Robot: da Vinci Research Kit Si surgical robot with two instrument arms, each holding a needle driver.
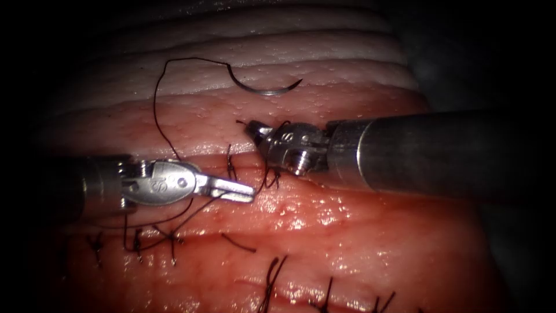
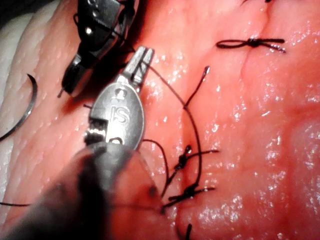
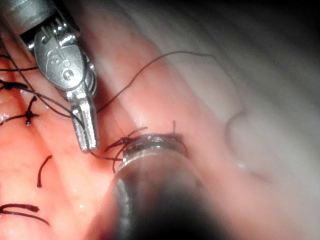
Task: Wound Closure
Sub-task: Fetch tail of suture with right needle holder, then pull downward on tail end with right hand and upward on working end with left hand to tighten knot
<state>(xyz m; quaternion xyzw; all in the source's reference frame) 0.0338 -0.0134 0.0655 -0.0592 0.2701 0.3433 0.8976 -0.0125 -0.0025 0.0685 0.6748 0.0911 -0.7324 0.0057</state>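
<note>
The needle (image 1: 263,87) lies free on the pale upper part of the tissue (image 1: 359,232), above centre in the endoscope view, outside the flesh and held by neither tool. Its thread (image 1: 157,116) runs from the needle's left end, arches up, then drops down the frame toward the left end effector (image 1: 234,190).

The left end effector has its jaws pressed together, and by the look of it they pinch the thread where strands meet its tip, just left of the cut's open stretch. The right end effector (image 1: 253,128), near centre of the frame, appears shut on a short thread end at its tip, with thread wound about its wrist.

Several knotted stitches (image 1: 139,240) already sit along the lower left and bottom of the frame. I judge the closure partly done: the stitch at centre looks placed but its knot not yet settled.
</note>
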